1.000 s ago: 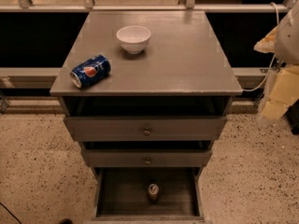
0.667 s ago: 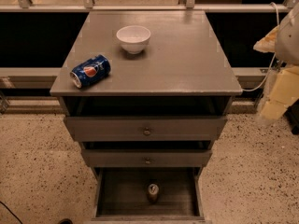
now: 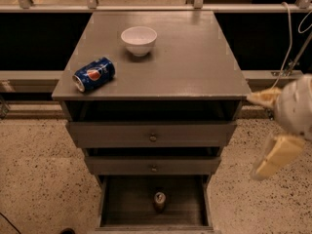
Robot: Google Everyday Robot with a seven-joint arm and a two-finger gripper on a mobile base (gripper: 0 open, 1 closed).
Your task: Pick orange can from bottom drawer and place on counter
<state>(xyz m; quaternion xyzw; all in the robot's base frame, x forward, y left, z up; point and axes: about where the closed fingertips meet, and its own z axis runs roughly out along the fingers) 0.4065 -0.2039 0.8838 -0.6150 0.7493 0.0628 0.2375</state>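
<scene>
The bottom drawer [image 3: 126, 204] stands pulled open nearest me, the orange can [image 3: 159, 200] upright at the middle of its floor, below and well apart from my tool [image 3: 267, 128]. My arm [image 3: 298, 106] enters from the right edge beside the cabinet [image 3: 122, 135], the tool released, pale fingers [image 3: 275, 156] spread and empty. Farther back, the bench [image 3: 195, 57] carries a blue Pepsi can [image 3: 93, 74] on its side and a white bowl [image 3: 139, 39].

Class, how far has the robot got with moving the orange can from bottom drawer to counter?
Done: the bottom drawer is open. In hand: the gripper hangs open and empty, right of the cabinet. Left: the orange can stands in the drawer, ungrasped, and must go onto the counter.
</scene>
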